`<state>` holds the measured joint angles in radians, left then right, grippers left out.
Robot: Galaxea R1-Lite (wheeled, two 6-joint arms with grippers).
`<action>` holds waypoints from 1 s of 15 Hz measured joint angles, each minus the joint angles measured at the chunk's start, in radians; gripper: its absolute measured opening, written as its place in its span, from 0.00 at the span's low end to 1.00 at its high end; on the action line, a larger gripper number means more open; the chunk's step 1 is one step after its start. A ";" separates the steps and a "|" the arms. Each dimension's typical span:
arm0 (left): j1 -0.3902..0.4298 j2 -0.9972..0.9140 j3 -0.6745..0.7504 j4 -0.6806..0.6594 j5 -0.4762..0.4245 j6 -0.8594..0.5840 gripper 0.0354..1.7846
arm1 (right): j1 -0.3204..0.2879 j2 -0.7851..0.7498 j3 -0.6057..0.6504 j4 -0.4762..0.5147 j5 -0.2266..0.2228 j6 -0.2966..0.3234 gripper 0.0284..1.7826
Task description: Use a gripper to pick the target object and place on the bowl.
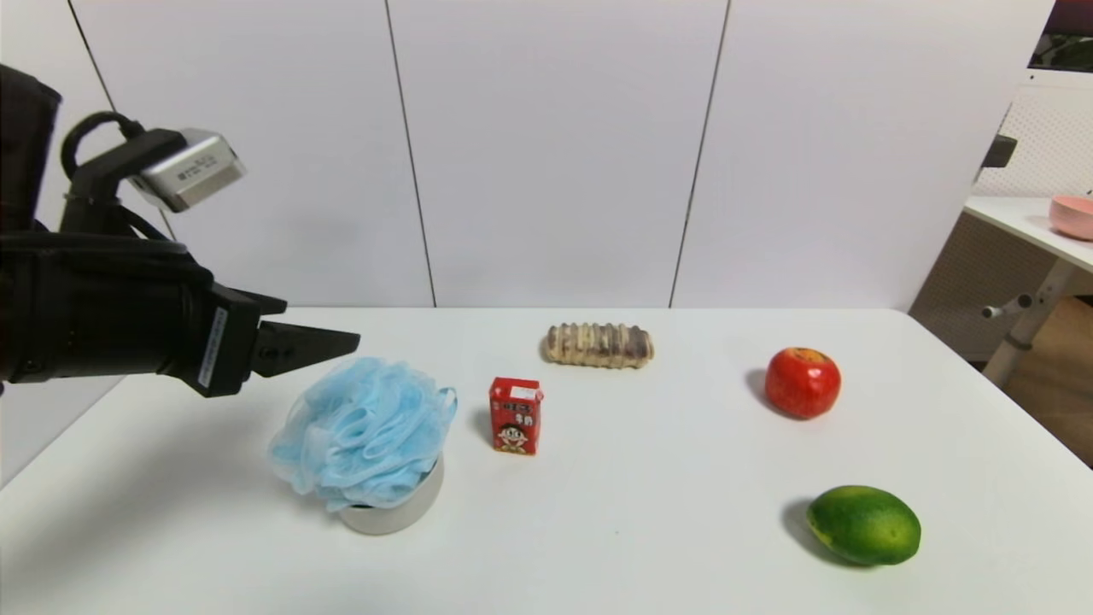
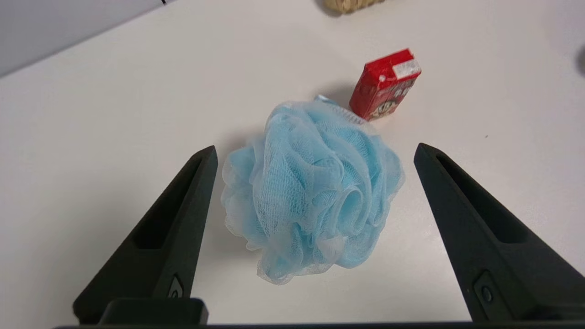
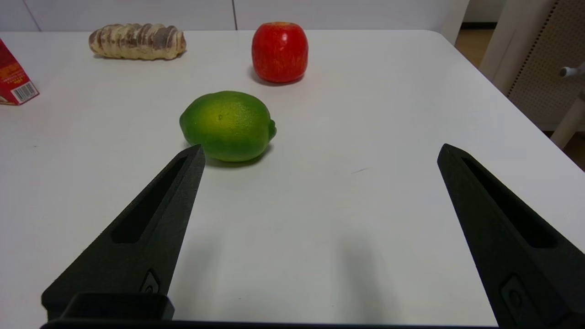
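The light-blue mesh bath pouf [image 1: 363, 436] rests on top of the grey-white bowl [image 1: 401, 508] at the table's front left and covers its mouth; only the bowl's lower wall shows. In the left wrist view the pouf [image 2: 315, 192] hides the bowl. My left gripper [image 1: 324, 329] is open and empty, hovering above and to the left of the pouf, apart from it; its view [image 2: 315, 147] shows the pouf between and beyond the fingers. My right gripper [image 3: 320, 147] is open and empty over bare table near the green fruit; it does not show in the head view.
A red carton [image 1: 516, 416] stands just right of the pouf. A bread loaf [image 1: 598, 345] lies behind it. A red apple [image 1: 802, 383] and a green fruit [image 1: 864, 524] sit on the right. A side table with a pink bowl [image 1: 1072, 216] stands beyond the right edge.
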<state>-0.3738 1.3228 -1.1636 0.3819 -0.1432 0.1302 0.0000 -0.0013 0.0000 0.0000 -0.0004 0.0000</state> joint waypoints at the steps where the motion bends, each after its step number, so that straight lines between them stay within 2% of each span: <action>1: 0.014 -0.024 -0.008 0.000 0.000 -0.001 0.86 | 0.000 0.000 0.000 0.000 0.000 0.000 0.98; 3: 0.061 -0.073 -0.002 0.000 0.008 -0.001 0.88 | 0.000 0.000 0.000 0.000 0.000 0.000 0.98; 9: 0.262 -0.266 0.182 -0.002 0.022 -0.001 0.92 | 0.000 0.000 0.000 0.000 0.000 0.000 0.98; 13: 0.418 -0.481 0.364 -0.041 0.021 -0.029 0.94 | 0.000 0.000 0.000 0.000 0.000 0.000 0.98; 15: 0.460 -0.614 0.484 -0.104 0.021 -0.077 0.94 | 0.000 0.000 0.000 0.000 0.000 0.000 0.98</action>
<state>0.0864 0.7091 -0.6798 0.2774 -0.1221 0.0532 0.0000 -0.0013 0.0000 0.0000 -0.0004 0.0000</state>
